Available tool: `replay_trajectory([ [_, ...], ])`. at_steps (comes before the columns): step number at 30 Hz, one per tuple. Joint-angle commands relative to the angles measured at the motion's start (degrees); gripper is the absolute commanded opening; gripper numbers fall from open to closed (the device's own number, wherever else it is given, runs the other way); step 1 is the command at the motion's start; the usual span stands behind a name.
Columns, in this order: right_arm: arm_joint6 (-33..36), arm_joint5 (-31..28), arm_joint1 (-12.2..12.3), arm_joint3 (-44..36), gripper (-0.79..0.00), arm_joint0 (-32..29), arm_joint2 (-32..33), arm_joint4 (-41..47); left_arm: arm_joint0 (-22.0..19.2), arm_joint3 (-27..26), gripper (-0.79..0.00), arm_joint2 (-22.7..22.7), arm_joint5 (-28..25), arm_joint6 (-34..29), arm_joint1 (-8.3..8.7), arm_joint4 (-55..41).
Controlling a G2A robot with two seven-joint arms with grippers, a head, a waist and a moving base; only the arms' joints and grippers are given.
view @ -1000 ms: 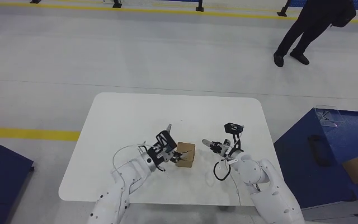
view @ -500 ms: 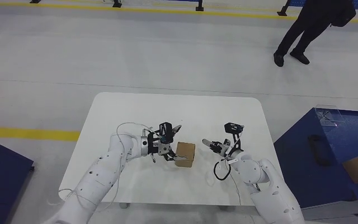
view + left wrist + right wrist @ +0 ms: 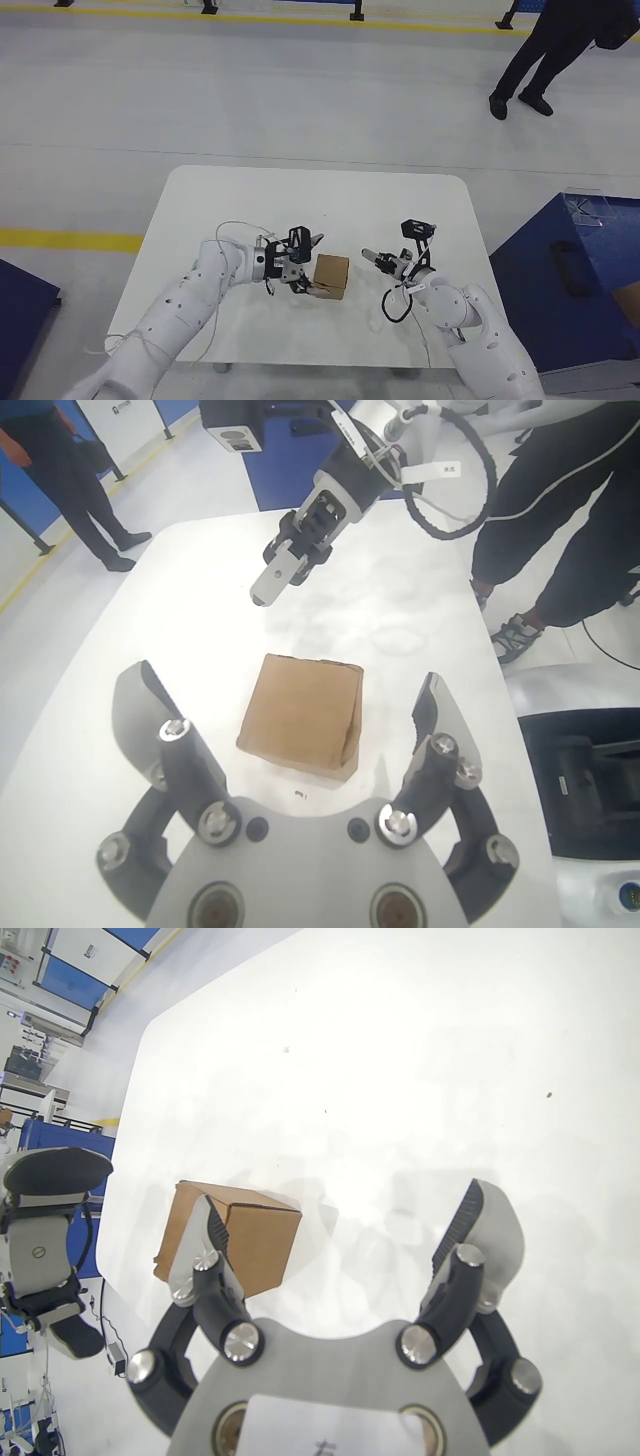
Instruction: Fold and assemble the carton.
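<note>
My left gripper is stretched out with its fingers spread wide and empty, facing my right gripper, which points back at it, fingers likewise wide and empty, both forearms angled inward and the two claws apart.

The left gripper comes off the carton and now sits just beside its left side, jaws spread wide. Its arm swings outward. A fingertip may be brushing the cardboard.

A white bench with rounded corners carries one brown, box-shaped carton standing flat near its middle, slightly toward the robot's side.
</note>
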Motion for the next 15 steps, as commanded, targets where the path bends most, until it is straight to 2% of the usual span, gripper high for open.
replay_trajectory([
  [1,0.0,0.0,0.0,0.0,0.0,0.0,0.0,0.0,-2.7,3.1,0.0,5.5,0.0,6.4,0.43,1.6],
  [3,0.0,0.0,0.0,0.0,0.0,0.0,0.0,0.0,-4.9,5.8,0.0,9.9,0.0,11.8,0.68,3.3],
  [6,0.0,0.0,0.0,0.0,0.0,0.0,0.0,0.0,-7.3,8.7,0.0,13.7,0.0,12.3,0.54,1.4],
  [9,0.0,0.0,0.0,0.0,0.0,0.0,0.0,0.0,-9.6,12.3,0.0,15.5,0.0,12.3,0.14,0.0],
  [15,0.0,0.0,0.0,0.0,0.0,0.0,0.0,0.0,-11.7,16.8,0.0,19.0,0.0,12.2,-2.0,-1.2],
])
